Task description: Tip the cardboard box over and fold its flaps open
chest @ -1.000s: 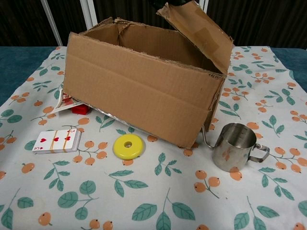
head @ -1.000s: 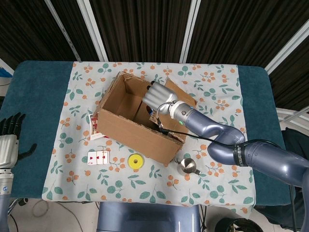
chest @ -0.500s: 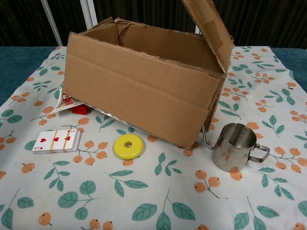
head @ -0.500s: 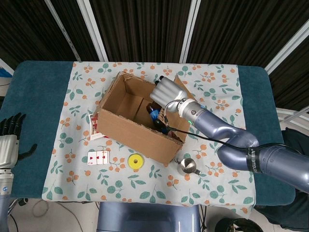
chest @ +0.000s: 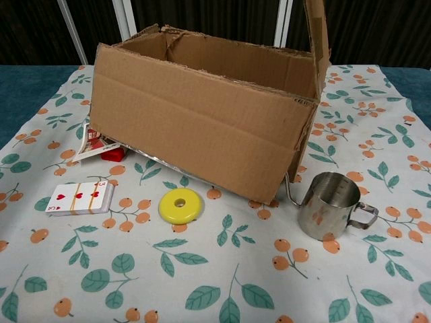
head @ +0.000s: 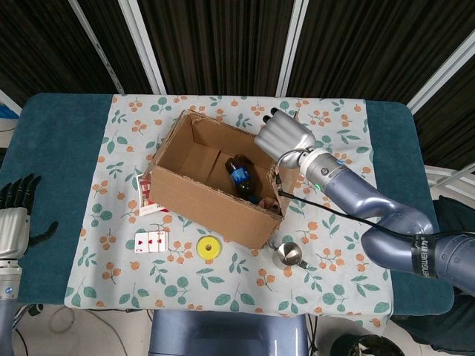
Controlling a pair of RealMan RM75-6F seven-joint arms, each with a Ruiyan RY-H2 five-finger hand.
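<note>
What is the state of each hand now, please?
Left hand: open, holds nothing, beside the table's left edge.
Right hand: on the cardboard box's right flap; whether it grips or only pushes cannot be told.

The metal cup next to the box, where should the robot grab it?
Probably by the handle of the metal cup, which sticks out to the right in the chest view, away from the cardboard box. Coming from that open side keeps fingers clear of the box. The cup stands upright.
</note>
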